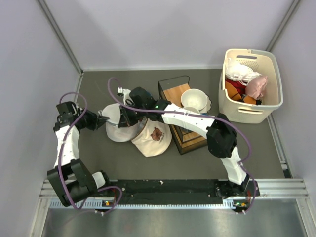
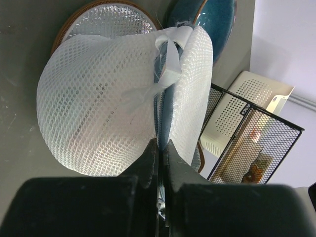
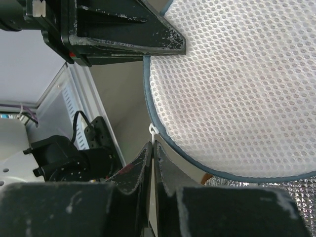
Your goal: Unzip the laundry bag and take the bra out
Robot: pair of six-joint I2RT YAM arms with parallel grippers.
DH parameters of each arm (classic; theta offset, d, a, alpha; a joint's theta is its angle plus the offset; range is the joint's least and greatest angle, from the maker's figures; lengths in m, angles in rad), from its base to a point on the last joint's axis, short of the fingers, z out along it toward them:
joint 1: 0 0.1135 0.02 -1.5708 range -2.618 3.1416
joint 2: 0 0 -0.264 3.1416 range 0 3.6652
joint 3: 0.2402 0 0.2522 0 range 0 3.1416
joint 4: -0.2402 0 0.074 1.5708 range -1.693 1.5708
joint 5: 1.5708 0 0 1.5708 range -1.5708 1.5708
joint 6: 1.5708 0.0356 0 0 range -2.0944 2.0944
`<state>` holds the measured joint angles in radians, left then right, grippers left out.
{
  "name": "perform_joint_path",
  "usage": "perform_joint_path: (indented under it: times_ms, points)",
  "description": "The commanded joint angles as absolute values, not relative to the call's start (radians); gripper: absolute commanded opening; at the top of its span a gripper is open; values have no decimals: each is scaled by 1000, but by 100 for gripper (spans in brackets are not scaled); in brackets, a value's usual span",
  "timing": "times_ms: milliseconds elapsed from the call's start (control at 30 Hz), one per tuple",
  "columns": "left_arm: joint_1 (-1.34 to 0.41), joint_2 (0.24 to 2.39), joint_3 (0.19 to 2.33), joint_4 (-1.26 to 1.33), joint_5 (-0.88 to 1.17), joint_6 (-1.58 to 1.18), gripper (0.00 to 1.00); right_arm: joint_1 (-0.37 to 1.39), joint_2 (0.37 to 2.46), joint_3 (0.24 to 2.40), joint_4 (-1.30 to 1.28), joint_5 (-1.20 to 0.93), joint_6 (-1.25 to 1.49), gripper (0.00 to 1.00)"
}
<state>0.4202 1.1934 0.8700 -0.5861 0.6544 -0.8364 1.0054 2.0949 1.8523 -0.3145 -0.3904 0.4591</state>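
Step in hand: the unzip, at its start. Bag point(image 1: 114, 131) sits on the tabletop centre-left in the top view, touching a cream bag with a silver lining. Left tool point(image 2: 160, 146) is clamped on the bag's rim seam as an anchor. Right tool point(image 3: 150, 148) is pinched together on what looks like the white pull point(image 3: 153, 130) at the flap's teal edge. Flap looks closed.

Next move: drag the pull round the rim while the left holds firm; mesh will bunch if it slips.

Bag contents: can't make out the bra through the mesh. Basket point(image 1: 270, 69), upper right, holds white, pink and orange garments. Bowl point(image 1: 193, 98) looks empty.
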Motion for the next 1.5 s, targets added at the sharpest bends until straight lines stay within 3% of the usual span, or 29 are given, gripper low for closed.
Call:
perform_joint_path:
  times_ms: [0,133,200,933,1133,1467]
  points:
    - [417,1189,905,-543,677,-824,0,983,2072,1878,-291,-446,495,11]
    - [414,1180,899,-545,678,-830,0,977,2062,1867,-285,-451,492,35]
    - [414,1175,899,-543,676,-831,0,977,2057,1862,-279,-456,492,39]
    - [413,1127,890,-531,675,-857,0,1000,2060,1781,-134,-463,578,41]
    - [413,1118,882,-520,675,-873,0,1008,2071,1776,-110,-419,589,50]
    - [411,1098,851,-503,670,-890,0,1015,2051,1732,-18,-399,620,49]
